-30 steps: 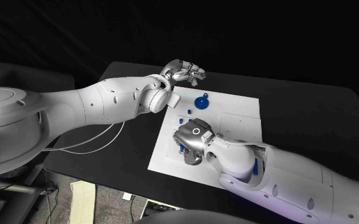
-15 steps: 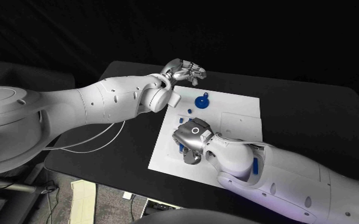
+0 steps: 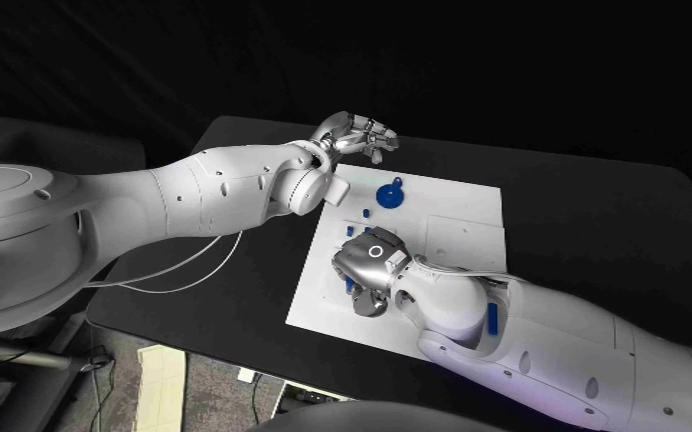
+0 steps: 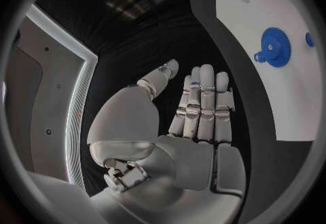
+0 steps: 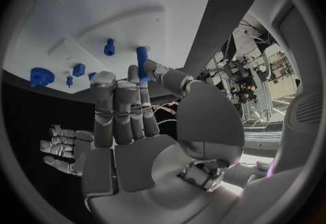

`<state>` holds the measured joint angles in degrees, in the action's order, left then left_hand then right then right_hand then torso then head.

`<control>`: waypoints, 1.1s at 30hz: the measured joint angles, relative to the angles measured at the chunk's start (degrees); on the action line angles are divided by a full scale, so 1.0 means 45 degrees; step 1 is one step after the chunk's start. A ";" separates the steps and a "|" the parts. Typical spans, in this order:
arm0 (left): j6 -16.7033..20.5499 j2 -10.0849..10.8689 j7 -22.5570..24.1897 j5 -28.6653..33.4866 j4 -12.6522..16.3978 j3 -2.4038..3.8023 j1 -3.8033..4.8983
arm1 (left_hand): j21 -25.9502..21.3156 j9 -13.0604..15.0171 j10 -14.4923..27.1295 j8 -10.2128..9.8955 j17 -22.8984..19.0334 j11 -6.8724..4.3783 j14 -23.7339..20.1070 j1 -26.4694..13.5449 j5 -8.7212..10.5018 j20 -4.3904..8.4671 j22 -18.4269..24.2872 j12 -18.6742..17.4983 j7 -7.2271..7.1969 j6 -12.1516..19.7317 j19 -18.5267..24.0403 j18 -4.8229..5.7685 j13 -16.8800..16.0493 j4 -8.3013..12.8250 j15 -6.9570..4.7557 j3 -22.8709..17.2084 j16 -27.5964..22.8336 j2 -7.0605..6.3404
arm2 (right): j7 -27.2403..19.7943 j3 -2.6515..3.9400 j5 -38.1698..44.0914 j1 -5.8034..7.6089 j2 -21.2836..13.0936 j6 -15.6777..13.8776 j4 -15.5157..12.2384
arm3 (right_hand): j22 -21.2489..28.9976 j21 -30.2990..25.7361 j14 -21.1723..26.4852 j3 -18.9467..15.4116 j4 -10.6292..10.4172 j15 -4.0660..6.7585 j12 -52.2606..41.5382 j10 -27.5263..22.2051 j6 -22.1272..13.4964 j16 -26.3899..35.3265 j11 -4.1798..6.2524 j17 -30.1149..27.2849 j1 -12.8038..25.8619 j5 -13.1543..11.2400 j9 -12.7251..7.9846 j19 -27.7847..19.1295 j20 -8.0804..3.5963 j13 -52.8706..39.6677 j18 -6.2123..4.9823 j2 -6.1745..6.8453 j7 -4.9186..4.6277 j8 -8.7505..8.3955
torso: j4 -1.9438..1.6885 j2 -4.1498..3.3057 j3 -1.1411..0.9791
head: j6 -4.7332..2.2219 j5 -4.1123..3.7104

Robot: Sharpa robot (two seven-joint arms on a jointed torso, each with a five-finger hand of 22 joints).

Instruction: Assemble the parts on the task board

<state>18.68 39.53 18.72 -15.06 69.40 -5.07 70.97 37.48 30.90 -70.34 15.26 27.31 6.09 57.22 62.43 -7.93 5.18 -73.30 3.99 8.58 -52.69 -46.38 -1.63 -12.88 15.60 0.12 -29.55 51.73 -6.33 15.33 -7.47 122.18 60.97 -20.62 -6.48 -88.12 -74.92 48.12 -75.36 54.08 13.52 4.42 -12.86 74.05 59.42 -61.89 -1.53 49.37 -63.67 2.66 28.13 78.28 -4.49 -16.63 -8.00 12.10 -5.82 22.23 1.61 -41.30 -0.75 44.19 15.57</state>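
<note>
A small, stiff, deep blue peg (image 5: 141, 61), likely slippery, is seen at the fingertips of the right hand (image 3: 372, 270), spread and empty above the task board (image 3: 454, 242), and is best pinched by its sides.

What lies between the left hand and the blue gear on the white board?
Bare black table and white board between left hand and blue gear; head view.

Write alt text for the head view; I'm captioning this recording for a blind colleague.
Two white robot arms reach over a white task board on a black table. The right robot hand hovers low over the board's near half, beside small blue parts, while the left robot hand hangs empty, fingers apart, past the board's far corner. A blue gear sits on the board between them.
</note>
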 measured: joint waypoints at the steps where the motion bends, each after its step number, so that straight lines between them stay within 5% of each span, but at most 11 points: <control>1: 0.0000 0.0000 0.0000 0.0000 0.0000 0.0000 0.0000 | 0.0000 0.0000 0.0000 0.0000 0.0006 0.0000 0.0000 0.0000 0.0000 0.0000 0.0000 0.0000 0.0000 0.0000 0.0000 -0.0001 0.0000 0.0000 0.0000 0.0000 0.0000 0.0000 | -0.0003 -0.0003 -0.0003 0.0000 0.0000 0.0000 0.0000 | 0.0000 0.0000 0.0000 0.0000 0.0000 0.0000 0.0000 0.0000 0.0000 0.0000 0.0000 0.0000 0.0000 0.0000 0.0002 0.0000 0.0000 0.0002 0.0000 0.0000 -0.0001 0.0000 | 0.0000 0.0000 -0.0001 | 0.0004 0.0001; 33: -0.0008 0.0002 0.0001 0.0000 -0.0004 0.0000 0.0000 | 0.0000 0.0002 0.0000 0.0048 0.0037 0.0000 0.0000 0.0000 0.0000 0.0000 -0.0021 0.0000 0.0000 0.0000 0.0000 0.0070 -0.0002 0.0000 0.0000 0.0000 -0.0050 0.0000 | -0.0020 -0.0048 -0.0125 -0.0069 -0.0124 -0.0270 -0.0119 | 0.0003 0.0000 -0.0020 0.0000 0.0000 0.0020 0.0004 0.0002 0.0023 0.0000 0.0000 0.0008 0.0000 -0.0002 0.0009 -0.0004 -0.0056 -0.0010 -0.0001 0.0000 0.0040 -0.0036 | -0.0001 -0.0001 0.0002 | 0.0065 0.0039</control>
<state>18.65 39.54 18.72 -15.06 69.38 -5.07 70.97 37.48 30.91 -70.34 15.48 27.48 6.09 57.22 62.43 -7.93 5.18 -73.39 3.99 8.58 -52.69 -46.38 -1.32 -12.89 15.60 0.12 -29.55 51.50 -6.33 15.24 -7.69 121.62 60.66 -21.18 -7.70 -88.65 -74.91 48.12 -75.45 54.08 13.52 4.51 -12.84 74.06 59.53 -61.89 -1.53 49.40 -63.67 2.66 28.17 78.26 -4.74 -16.67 -8.01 12.10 -5.65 22.07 1.60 -41.31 -0.74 44.48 15.74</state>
